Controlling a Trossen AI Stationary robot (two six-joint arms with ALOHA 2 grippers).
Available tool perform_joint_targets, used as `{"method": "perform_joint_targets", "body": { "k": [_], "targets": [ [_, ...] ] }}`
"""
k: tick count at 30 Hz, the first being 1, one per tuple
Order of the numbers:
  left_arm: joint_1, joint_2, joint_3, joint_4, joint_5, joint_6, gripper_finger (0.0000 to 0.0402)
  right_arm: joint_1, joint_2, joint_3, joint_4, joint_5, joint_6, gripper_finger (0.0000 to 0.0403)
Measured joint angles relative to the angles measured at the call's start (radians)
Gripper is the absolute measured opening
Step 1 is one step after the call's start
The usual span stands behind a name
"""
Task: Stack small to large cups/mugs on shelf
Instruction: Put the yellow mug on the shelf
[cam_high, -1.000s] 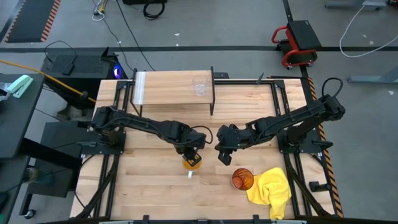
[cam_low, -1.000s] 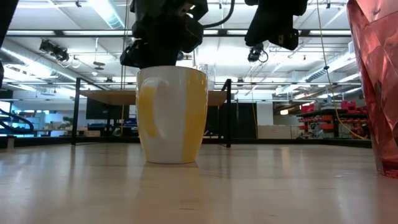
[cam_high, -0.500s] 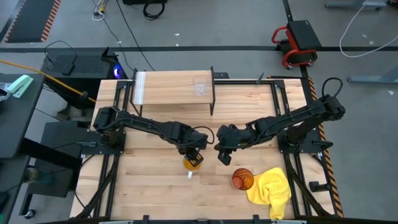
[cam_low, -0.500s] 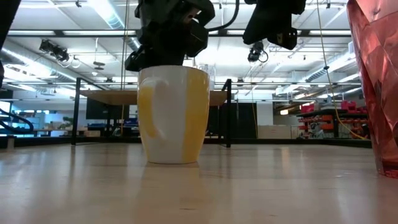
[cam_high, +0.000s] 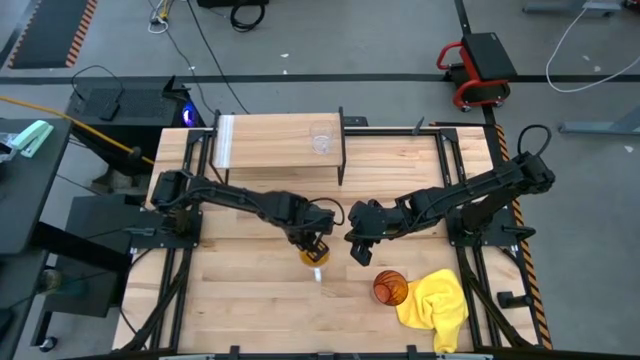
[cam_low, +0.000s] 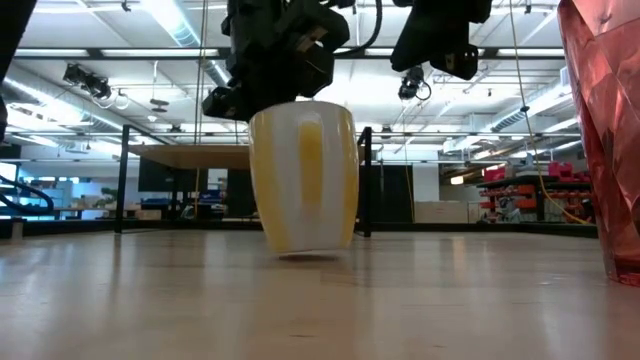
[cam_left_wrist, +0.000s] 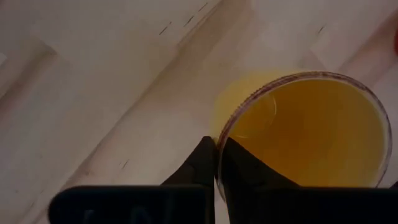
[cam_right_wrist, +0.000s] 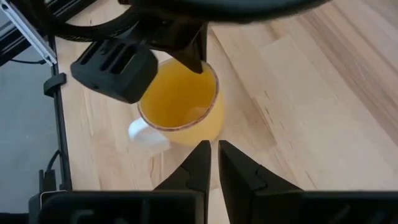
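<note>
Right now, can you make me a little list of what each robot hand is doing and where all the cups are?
left hand: pinching the orange mug's rim, one finger inside
orange mug: tilted, one edge lifted off the table
right hand: shut, empty, hovering beside the mug
glass cup: on the shelf
amber tumbler: on the table, touching the yellow cloth

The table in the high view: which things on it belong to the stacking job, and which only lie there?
Belonging to the job:
- glass cup, standing on the shelf
- orange mug, its rim pinched by the left tool
- amber tumbler, on the tabletop

Only lying there:
- yellow cloth, beside the tumbler

The right tool waits near the mug, shut.
</note>
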Motion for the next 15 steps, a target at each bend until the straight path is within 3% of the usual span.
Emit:
{"method": "perform_joint_targets", "body": {
  "k": [8, 15],
  "targets": [
    [0.023, -0.009, 0.008, -0.038, 0.008, 0.000, 0.0016, 0.001, -0.006, 0.000, -0.006, -0.007, -0.015, 0.0038],
    [0.061, -0.030, 0.112, -0.219, 0.003, 0.061, 0.0016, 0.000, -0.088, 0.000, -0.027, -0.011, -0.021, 0.0016]
  ]
}}
